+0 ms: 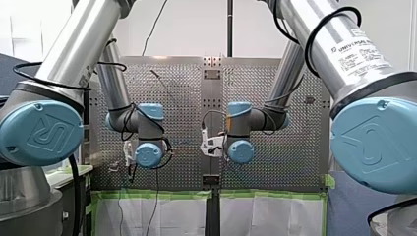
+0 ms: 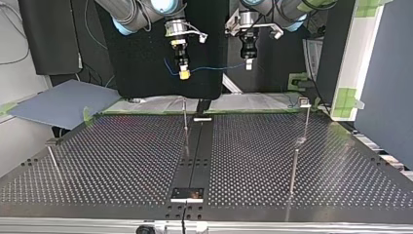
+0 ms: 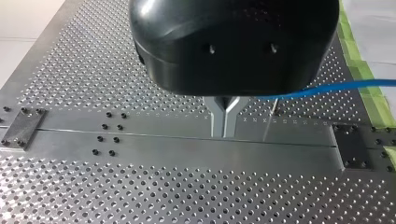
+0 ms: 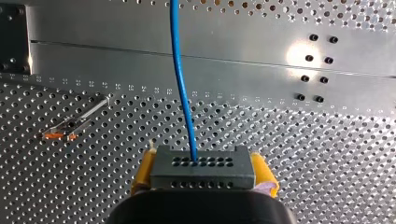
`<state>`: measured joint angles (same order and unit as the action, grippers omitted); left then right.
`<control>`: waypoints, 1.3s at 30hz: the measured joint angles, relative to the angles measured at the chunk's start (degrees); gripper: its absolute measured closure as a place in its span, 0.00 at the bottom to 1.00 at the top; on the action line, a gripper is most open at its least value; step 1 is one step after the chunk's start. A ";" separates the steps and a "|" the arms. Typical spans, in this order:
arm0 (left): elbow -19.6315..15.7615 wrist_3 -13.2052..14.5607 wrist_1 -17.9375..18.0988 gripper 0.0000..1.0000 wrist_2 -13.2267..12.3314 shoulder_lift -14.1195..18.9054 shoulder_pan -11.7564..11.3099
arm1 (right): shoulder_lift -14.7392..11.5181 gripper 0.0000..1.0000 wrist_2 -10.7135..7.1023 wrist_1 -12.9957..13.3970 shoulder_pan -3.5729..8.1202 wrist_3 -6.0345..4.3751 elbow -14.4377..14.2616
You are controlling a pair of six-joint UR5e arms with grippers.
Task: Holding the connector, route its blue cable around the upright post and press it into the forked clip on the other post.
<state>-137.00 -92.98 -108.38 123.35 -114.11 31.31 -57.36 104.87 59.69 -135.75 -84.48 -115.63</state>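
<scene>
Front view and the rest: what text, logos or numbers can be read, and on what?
"UNIVERSAL ROBOTS": white label on my right arm; its smaller lines are too small to read.
Embossed logo on my left arm's blue joint cap: letters not legible.
Top view: nothing readable. Wrist views: small scale numbers along the table's middle strip.

The connector [image 4: 201, 161] sits between the fingers of our right gripper [image 4: 203, 173]. Its cable [image 4: 183, 79] runs straight ahead of that gripper, over the perforated table [image 4: 327, 163], to our left gripper [image 3: 225, 133]. One post [image 4: 74, 123] stands ahead of our right gripper, off to one side. Another post [image 3: 271, 116] stands just beside our left gripper's fingers.
</scene>
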 joint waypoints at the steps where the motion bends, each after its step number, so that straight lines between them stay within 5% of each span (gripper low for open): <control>1: 0.00 0.00 0.00 1.00 0.00 0.00 0.00 | 0.00 1.00 0.00 0.00 0.00 0.00 0.00; 9: 0.00 0.00 0.00 1.00 0.00 0.00 0.00 | 0.13 1.00 0.11 -0.11 -0.05 0.12 0.12; 21: 0.00 0.00 0.00 1.00 0.00 0.00 0.00 | 3.89 1.00 2.93 -2.00 -0.17 0.70 1.12; 39: 0.00 0.00 0.00 1.00 0.00 0.00 0.00 | 3.17 1.00 3.19 -2.17 -0.34 0.05 1.72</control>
<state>-137.00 -92.98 -108.38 123.35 -114.11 31.31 -54.20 108.06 57.52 -136.09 -84.43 -113.91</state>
